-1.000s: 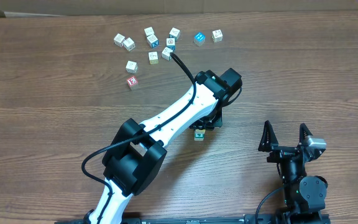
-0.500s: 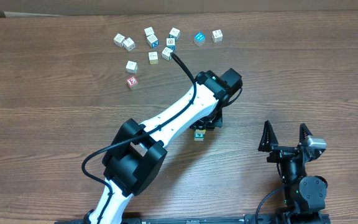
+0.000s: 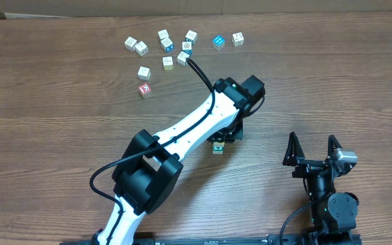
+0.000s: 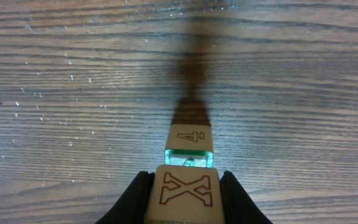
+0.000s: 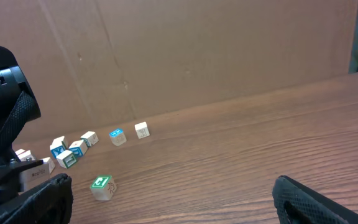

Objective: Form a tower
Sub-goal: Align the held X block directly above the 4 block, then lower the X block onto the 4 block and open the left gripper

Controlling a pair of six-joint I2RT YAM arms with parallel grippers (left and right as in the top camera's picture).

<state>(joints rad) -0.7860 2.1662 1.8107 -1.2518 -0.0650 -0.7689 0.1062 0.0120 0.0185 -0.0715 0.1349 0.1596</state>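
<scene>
Short cube tower (image 4: pixel 189 163), apparently upright, mid-table

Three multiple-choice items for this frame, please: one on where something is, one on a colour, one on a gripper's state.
1. Where does the narrow tower of small wooden letter cubes stand?
A. Mid-table, under the left gripper
B. Among the loose cubes at the far edge
C. Between the right gripper's fingers

2. What colour is the face of the loose wooden cube lying nearest to the robot?
A. Yellow
B. Black
C. Red

3. What state is the right gripper in?
A. Shut on a cube
B. Open and empty
C. Shut on nothing

Answers:
1 A: the left wrist view shows that gripper shut on the tower's top X-marked cube.
2 C: the overhead view shows its red face.
3 B: its fingers stand spread with nothing between them.
</scene>
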